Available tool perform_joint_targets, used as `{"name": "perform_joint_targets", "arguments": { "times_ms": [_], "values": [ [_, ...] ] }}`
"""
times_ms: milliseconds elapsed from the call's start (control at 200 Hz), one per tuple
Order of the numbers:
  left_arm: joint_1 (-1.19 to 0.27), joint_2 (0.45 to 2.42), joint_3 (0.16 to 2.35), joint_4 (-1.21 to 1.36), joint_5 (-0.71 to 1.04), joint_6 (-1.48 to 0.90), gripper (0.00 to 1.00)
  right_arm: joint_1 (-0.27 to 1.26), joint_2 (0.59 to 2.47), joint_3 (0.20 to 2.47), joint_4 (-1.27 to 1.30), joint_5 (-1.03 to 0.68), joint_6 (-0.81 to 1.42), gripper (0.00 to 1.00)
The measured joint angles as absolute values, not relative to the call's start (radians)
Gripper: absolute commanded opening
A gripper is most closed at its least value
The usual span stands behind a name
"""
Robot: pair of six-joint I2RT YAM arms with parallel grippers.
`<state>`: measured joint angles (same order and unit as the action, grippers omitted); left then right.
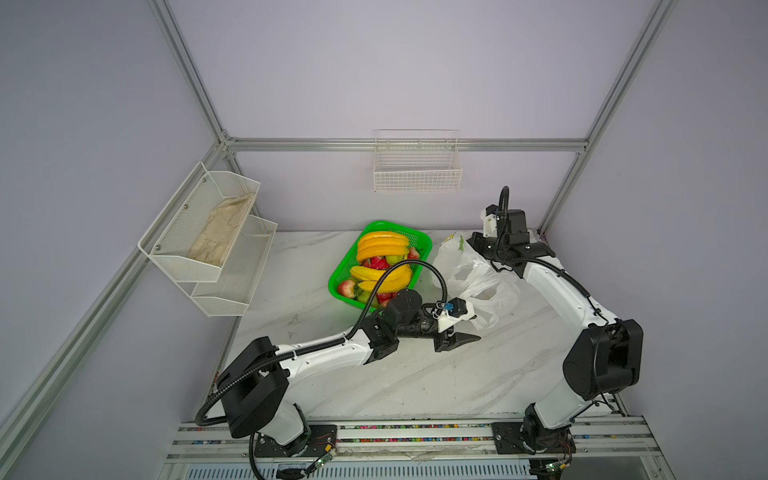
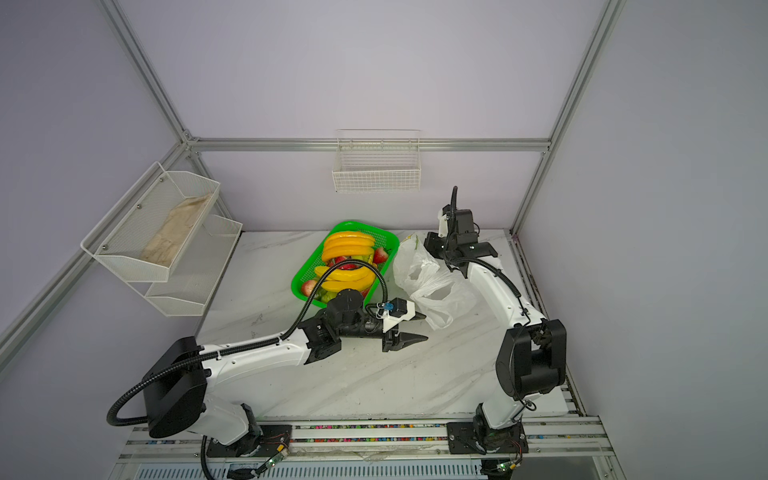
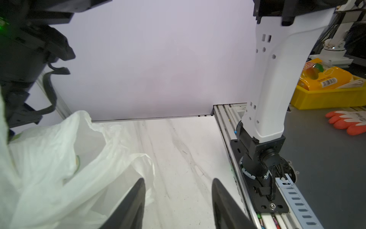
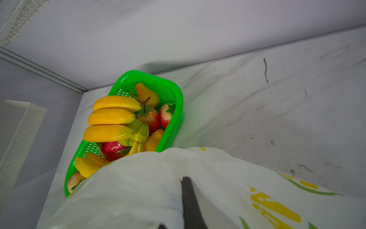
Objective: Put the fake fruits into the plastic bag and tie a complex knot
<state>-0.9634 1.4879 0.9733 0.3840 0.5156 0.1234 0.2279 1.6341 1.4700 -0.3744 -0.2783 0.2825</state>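
Looking down in both top views, the left gripper (image 1: 467, 328) sits high over the table, jaws parted and empty. The plastic bag (image 1: 469, 270) sprawls just beyond its far finger, its length running away toward the right gripper (image 1: 478, 243). The fake fruits (image 1: 382, 266) all lie in the green basket (image 1: 334, 286), beside the bag and nearer the left arm. From the left wrist, the bag (image 3: 49, 158) lies off to one finger's side, not between them. From the right wrist, that gripper (image 4: 188, 198) is clenched on a fold of bag

Front table (image 1: 436, 374) lies open; basket (image 1: 337, 272) and bag (image 1: 469, 272) block rear
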Motion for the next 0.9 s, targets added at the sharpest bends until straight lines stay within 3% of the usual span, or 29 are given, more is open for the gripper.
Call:
{"name": "perform_joint_targets", "arguments": {
  "times_ms": [205, 340, 500, 730, 900],
  "values": [
    [-0.963, 1.251, 0.81, 0.411, 0.286, 0.093, 0.74, 0.227, 1.603, 1.456, -0.379, -0.276, 0.278, 0.0],
    [-0.961, 1.2, 0.795, 0.391, 0.085, 0.086, 0.76, 0.227, 1.585, 1.427, -0.377, -0.278, 0.279, 0.0],
    [-0.965, 1.239, 0.846, 0.292, -0.033, 0.081, 0.8, 0.227, 1.562, 1.372, -0.366, -0.297, 0.295, 0.0],
    [-1.026, 1.348, 1.054, 0.243, -0.131, 0.074, 0.92, 0.227, 1.544, 1.352, -0.349, -0.311, 0.307, 0.0],
    [-1.055, 1.454, 1.216, 0.218, -0.199, 0.104, 0.94, 0.227, 1.543, 1.348, -0.341, -0.323, 0.308, 0.0]
  ]
}}
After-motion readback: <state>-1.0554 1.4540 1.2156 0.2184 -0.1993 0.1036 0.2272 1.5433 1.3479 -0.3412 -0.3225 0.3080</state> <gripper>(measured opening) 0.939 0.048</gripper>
